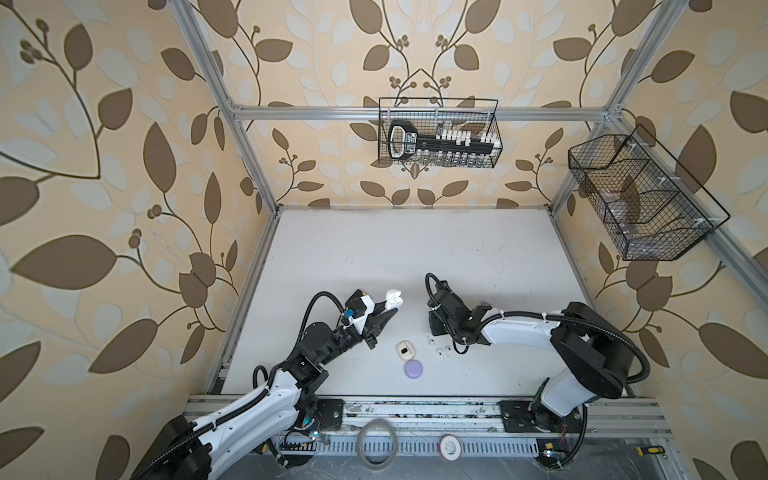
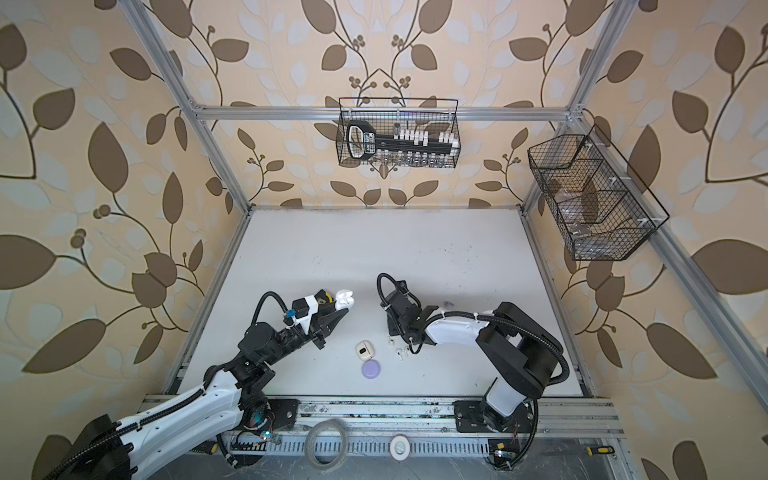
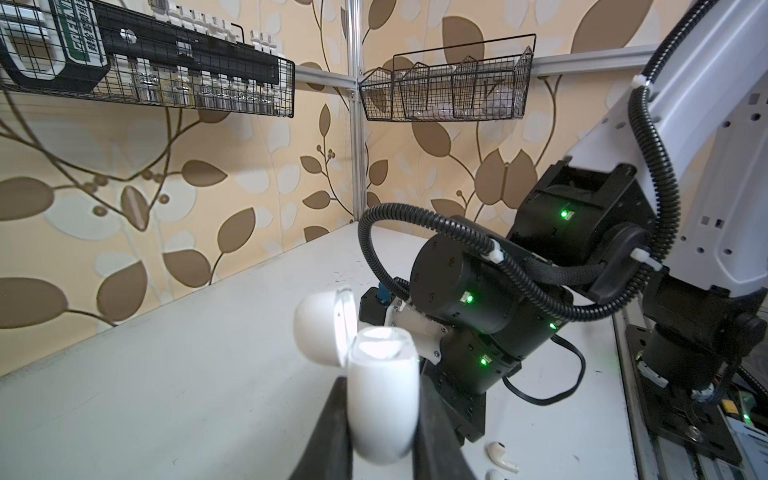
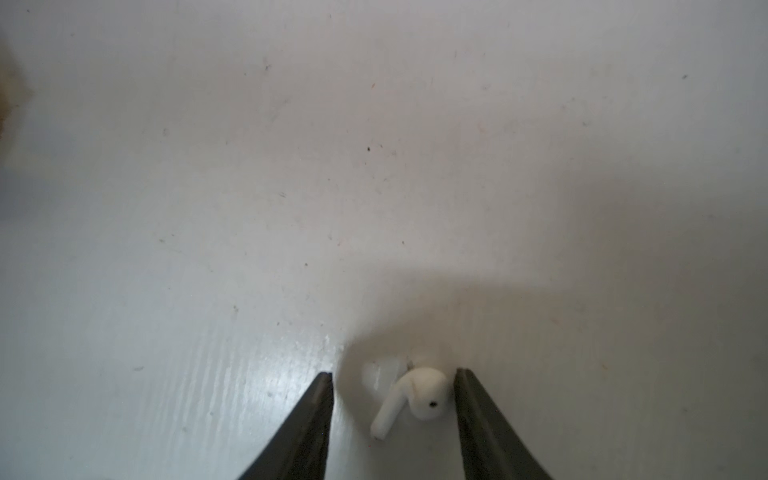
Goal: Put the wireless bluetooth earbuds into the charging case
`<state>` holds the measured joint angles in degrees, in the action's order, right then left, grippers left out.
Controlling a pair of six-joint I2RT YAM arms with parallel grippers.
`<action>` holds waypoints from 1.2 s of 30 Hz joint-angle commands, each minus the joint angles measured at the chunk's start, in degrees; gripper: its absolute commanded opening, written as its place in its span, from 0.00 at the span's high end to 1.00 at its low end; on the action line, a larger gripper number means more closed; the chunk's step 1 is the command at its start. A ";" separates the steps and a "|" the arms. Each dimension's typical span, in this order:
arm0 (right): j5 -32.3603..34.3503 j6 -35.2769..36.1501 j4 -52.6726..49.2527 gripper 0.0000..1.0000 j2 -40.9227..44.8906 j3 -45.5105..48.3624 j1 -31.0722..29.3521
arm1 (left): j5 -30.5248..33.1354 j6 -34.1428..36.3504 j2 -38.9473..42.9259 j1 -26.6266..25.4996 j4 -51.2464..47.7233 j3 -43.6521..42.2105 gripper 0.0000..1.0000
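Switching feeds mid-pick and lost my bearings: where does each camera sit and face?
Top views: high overhead, looking down on the white tabletop; left arm and right arm show.
Left wrist: on the left arm, looking along the left gripper, shut on the open white plastic charging case, toward the right arm.
Right wrist: looking down on the table; the right gripper's open dark fingers straddle a small white stemmed earbud.
Shared: top views and left wrist both show the case.

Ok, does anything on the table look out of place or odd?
Nothing damaged. Earbuds lie loose on the table beside the cream case; the left hand holds the white case open.
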<state>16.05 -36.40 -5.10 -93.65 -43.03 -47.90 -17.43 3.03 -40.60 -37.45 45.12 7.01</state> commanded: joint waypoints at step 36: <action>3.02 0.11 -3.16 0.68 -5.05 -3.45 -5.77 | 0.47 0.75 2.19 -0.08 1.11 2.21 1.00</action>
<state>19.27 -36.56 -5.43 -96.53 -45.50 -52.66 -17.43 3.03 -39.20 -37.45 43.90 7.01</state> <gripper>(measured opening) 0.325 0.213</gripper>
